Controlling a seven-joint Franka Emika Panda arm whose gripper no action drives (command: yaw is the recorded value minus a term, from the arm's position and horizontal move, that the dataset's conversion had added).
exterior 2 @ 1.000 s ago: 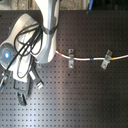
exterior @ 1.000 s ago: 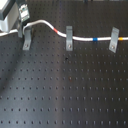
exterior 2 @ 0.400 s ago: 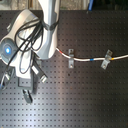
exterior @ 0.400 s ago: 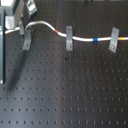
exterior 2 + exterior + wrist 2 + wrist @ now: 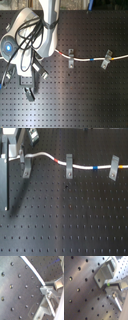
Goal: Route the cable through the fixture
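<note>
- In both exterior views, you find the gripper (image 5: 24, 89) far to the left of the middle fixture (image 5: 68, 167) and close to the left fixture. In the second exterior view its two fingers are hidden under the arm, but the wrist views show them closed on the cable.
- The left fixture (image 5: 25, 167) stands well to the left of the middle fixture. In the first exterior view the cable (image 5: 47, 155) runs on past its top to the left. I cannot tell if the cord sits fully in the slot or only lies against it. The second wrist view shows the cable (image 5: 32, 268) held between the fingertips, with a fixture just beside it.
- At the middle fixture the cable passes through the top, and a red band is just to its left.
- To the right of the middle fixture the cable goes on, with a blue band between, to the right fixture (image 5: 114, 168) and passes it too.
- My judgement: the routing is almost finished, and the step in hand is the left fixture.
- For the next move, you should check the seat at the left fixture. If it is loose, keep hold of the cord just beside that fixture and press it down into the slot, without pulling it out of the other two.
</note>
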